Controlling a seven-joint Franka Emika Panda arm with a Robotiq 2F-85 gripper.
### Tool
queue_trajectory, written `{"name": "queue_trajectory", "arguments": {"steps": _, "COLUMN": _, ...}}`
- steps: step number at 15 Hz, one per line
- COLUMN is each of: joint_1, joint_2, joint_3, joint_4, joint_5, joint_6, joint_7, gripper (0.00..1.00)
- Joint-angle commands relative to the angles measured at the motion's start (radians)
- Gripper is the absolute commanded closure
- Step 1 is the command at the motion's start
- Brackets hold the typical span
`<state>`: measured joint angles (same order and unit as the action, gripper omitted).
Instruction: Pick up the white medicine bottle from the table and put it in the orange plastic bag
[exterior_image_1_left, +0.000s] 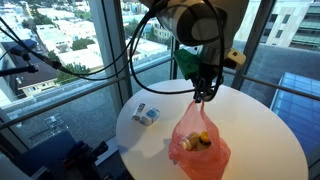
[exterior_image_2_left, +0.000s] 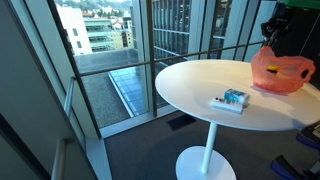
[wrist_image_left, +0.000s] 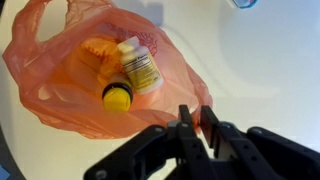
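The white medicine bottle (wrist_image_left: 140, 66) lies inside the orange plastic bag (wrist_image_left: 60, 100), next to a yellow round cap (wrist_image_left: 117, 97). It carries a pale label with dark print that is too small to read. A blue-and-white pack (exterior_image_1_left: 147, 114) lies apart on the tabletop (exterior_image_1_left: 260, 130), and its writing is also illegible. The arm reaches down from above with the hand (wrist_image_left: 196, 125) pointing straight at the tabletop. Its 2 fingers are nearly together, letting go of the bag's near edge, which rises to a peak in an exterior view (exterior_image_1_left: 200, 108).
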<state>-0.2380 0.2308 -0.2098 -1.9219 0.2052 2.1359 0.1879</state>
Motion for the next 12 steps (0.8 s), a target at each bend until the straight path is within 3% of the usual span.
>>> {"name": "queue_trajectory", "arguments": {"steps": 1, "joint_1": -0.005, "joint_2": -0.004, "joint_3": -0.002, "joint_4": 0.007, "joint_5": -0.010, "joint_6": -0.050, "joint_7": -0.038, "gripper": 0.48}}
{"name": "queue_trajectory", "arguments": {"steps": 7, "joint_1": 0.026, "joint_2": -0.035, "joint_3": 0.013, "joint_4": -0.045, "joint_5": -0.068, "joint_6": -0.131, "joint_7": -0.089, "gripper": 0.03}}
{"name": "queue_trajectory", "arguments": {"steps": 12, "joint_1": 0.079, "joint_2": -0.072, "joint_3": 0.040, "joint_4": -0.097, "joint_5": -0.173, "joint_6": -0.151, "joint_7": -0.101, "gripper": 0.00}}
